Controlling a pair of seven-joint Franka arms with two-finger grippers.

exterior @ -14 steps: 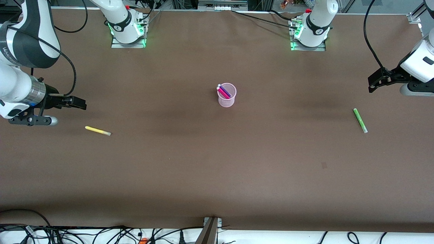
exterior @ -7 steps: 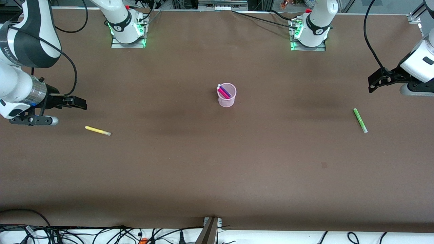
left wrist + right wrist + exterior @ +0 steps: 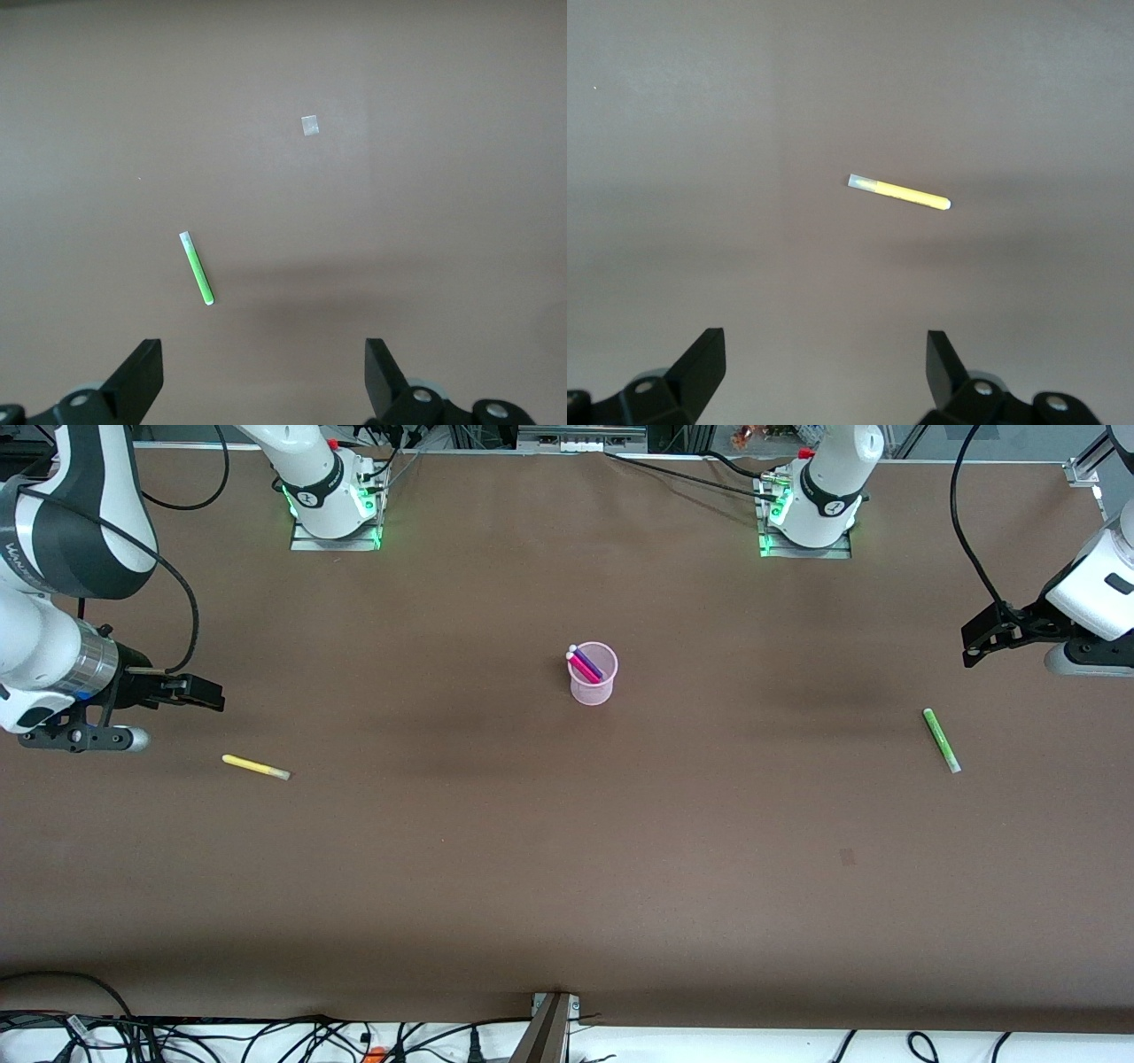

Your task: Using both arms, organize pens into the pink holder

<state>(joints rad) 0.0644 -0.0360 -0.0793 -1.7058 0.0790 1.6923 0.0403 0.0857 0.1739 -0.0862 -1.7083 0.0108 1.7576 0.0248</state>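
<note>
The pink holder (image 3: pixel 593 674) stands at the table's middle with the magenta pen (image 3: pixel 581 665) and the purple pen (image 3: pixel 590 662) leaning in it. The yellow pen (image 3: pixel 255 767) lies on the table toward the right arm's end and shows in the right wrist view (image 3: pixel 900 192). The green pen (image 3: pixel 941 740) lies toward the left arm's end and shows in the left wrist view (image 3: pixel 197 267). My right gripper (image 3: pixel 205 694) is open and empty, up over the table beside the yellow pen. My left gripper (image 3: pixel 976 642) is open and empty, up over the table beside the green pen.
The brown table (image 3: pixel 567 850) has a small pale patch (image 3: pixel 846 856), which also shows in the left wrist view (image 3: pixel 309 126). The two arm bases (image 3: pixel 335 509) (image 3: pixel 808 518) stand along the edge farthest from the front camera. Cables lie along the nearest edge (image 3: pixel 266 1036).
My right arm has not moved. The left arm and all pens have not moved.
</note>
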